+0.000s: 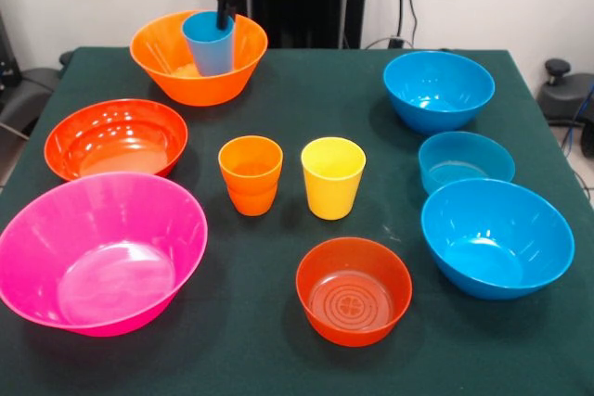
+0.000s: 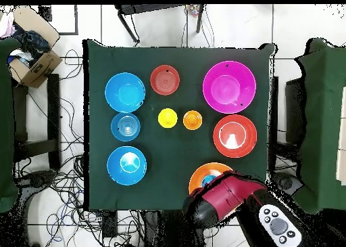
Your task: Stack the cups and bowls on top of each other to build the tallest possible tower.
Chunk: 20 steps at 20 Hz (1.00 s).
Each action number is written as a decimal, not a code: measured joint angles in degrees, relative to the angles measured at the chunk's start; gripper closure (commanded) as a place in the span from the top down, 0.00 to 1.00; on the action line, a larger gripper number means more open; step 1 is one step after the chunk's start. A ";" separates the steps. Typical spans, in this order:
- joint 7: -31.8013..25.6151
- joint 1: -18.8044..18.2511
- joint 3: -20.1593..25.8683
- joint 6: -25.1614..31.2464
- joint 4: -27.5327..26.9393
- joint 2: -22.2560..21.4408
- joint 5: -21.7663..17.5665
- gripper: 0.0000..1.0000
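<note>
Dark green cloth over desk (image 1: 278, 359); white wall behind, pale tiled floor strewn with cables (image 2: 67, 183). Gripper (image 1: 224, 18) reaching into blue cup (image 1: 210, 42) inside big orange bowl (image 1: 172, 76) at far corner; grip hidden, cannot tell. Remaining bowls and cups spread apart across cloth.

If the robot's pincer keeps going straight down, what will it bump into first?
Probably the big orange bowl, under the blue cup. The pincer points down into it, and the cup sits inside the big orange bowl.

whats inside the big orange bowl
The blue cup stands upright in the big orange bowl, with the gripper reaching into it. The cup's inside and the fingertips are hidden.
</note>
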 measured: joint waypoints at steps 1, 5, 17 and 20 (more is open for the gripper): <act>0.00 -0.01 -0.14 -0.01 -0.02 0.28 0.02 0.00; 0.00 0.00 -0.97 0.00 -0.03 1.23 0.02 0.00; 0.00 0.74 -3.07 -2.26 -0.40 2.15 -4.76 0.00; 0.00 1.11 -3.23 -3.99 -0.73 2.14 -5.93 0.00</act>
